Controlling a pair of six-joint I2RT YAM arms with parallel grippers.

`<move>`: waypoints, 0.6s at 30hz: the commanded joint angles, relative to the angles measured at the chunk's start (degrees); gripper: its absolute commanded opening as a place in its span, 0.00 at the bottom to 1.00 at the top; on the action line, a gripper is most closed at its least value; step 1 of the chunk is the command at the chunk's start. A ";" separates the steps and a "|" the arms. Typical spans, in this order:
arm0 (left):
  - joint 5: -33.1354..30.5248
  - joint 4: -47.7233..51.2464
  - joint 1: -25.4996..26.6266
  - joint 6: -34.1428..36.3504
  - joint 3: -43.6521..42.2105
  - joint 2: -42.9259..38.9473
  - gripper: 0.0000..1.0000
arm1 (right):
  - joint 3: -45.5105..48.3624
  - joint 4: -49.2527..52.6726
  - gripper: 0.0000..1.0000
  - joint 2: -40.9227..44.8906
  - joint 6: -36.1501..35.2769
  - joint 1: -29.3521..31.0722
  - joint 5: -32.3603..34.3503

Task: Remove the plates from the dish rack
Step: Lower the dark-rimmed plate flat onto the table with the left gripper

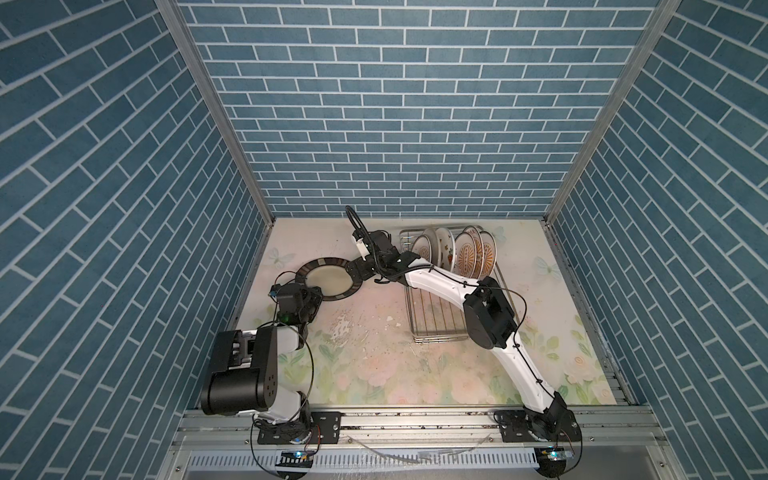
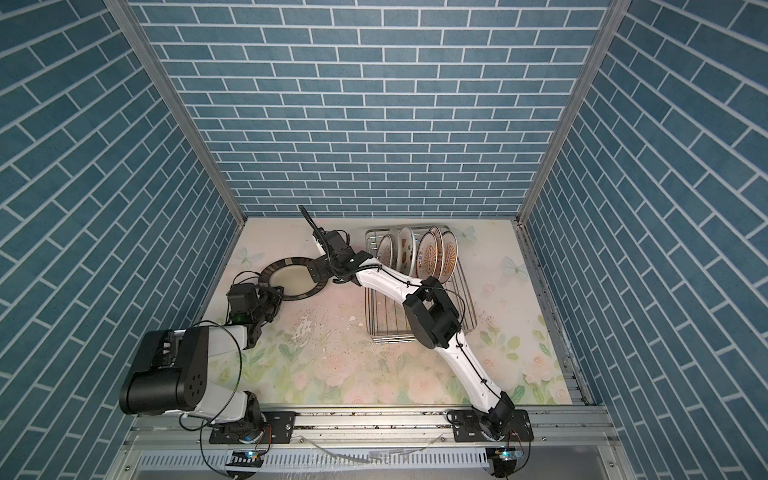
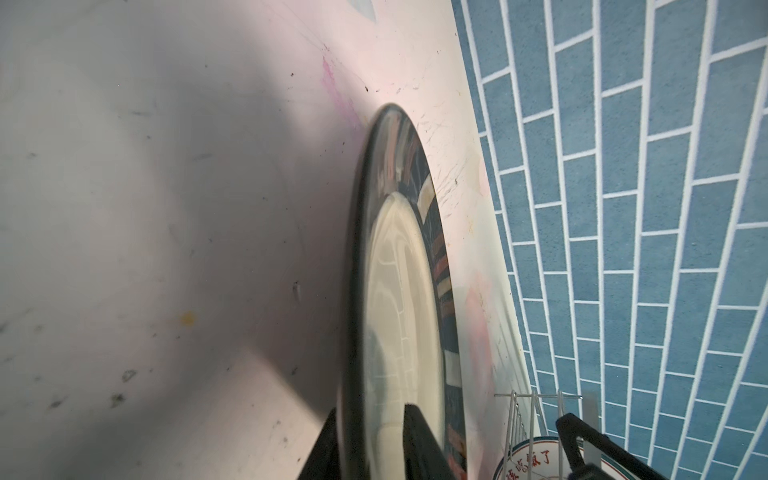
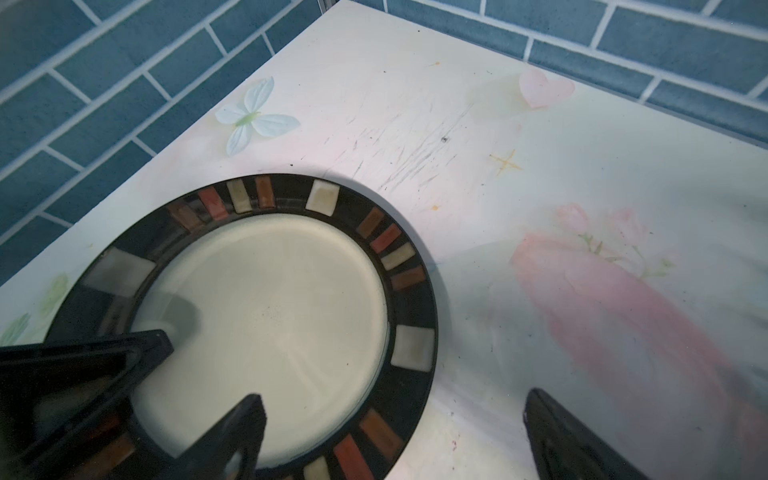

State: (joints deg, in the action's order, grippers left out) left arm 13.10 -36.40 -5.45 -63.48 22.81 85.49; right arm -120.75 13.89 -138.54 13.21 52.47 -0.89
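- So far, one plate looks to be out: the dark-rimmed plate [image 1: 328,278] is flat or nearly flat on the table [image 1: 374,353], left of the dish rack [image 1: 432,320] and clear of it.
- About five patterned plates [image 1: 465,253] stand upright in the prongs at the rack's far end; its near grid floor is bare. Most of the unloading is therefore judged to be ahead.
- The left gripper [image 3: 370,409] straddles the dark-rimmed plate's near rim, with one finger above and one below. The views do not settle whether it clamps the rim or has slackened, nor whether that edge fully rests on the table.
- The right gripper [image 4: 392,395] hangs over the plate's opposite side, nearer the rack, its jaws spread wide. One finger is over the cream centre, the other over bare table, and it holds nothing.
- Judged from this, the step in hand is setting down the first plate. After that, a gripper must go back to the rack for the standing ones.
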 commanded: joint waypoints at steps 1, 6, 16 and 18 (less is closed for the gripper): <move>0.55 -4.34 -0.35 1.24 1.88 1.23 0.28 | -2.87 2.31 0.98 -2.41 -0.53 0.26 -0.01; 1.92 -4.99 -0.44 1.52 2.76 3.86 0.30 | -3.24 2.24 0.98 -2.90 -0.47 0.20 -0.02; 0.65 -1.12 -0.52 3.08 4.68 5.25 0.43 | -7.13 4.43 0.98 -5.97 -0.56 0.26 0.47; 0.43 -0.60 -0.52 3.56 5.20 5.64 0.44 | -7.13 4.30 0.98 -5.98 -0.56 0.26 0.53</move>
State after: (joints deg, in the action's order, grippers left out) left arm 13.76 -36.75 -5.72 -61.93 26.02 90.76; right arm -125.75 17.02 -143.37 13.19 52.47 -0.86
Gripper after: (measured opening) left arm 0.432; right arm 0.978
